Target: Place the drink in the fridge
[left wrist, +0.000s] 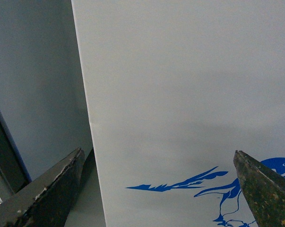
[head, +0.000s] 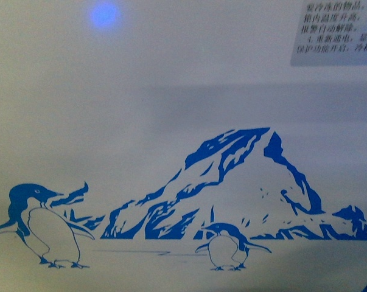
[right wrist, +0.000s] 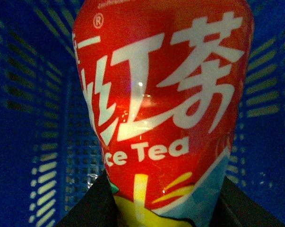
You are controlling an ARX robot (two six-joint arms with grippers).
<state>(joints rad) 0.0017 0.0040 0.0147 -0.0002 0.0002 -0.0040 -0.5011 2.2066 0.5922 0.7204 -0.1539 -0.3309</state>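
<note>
The fridge's white front wall [head: 171, 73] fills the front view, with its blue penguin-and-mountain decal [head: 232, 188]. No arm shows there. In the left wrist view my left gripper [left wrist: 159, 189] is open and empty, its dark fingers [left wrist: 52, 189] wide apart close to the same white wall [left wrist: 180, 71] and part of the decal [left wrist: 180, 184]. In the right wrist view my right gripper [right wrist: 163, 208] is shut on the drink [right wrist: 161, 94], whose red label with white lettering and "Ice Tea" fills the picture. Its cap is out of view.
Behind the drink stands a blue slotted crate wall [right wrist: 29, 118]. A grey label with Chinese text [head: 335, 30] sits at the fridge's upper right. A grey surface and a dark edge [left wrist: 10, 156] lie beside the fridge's corner.
</note>
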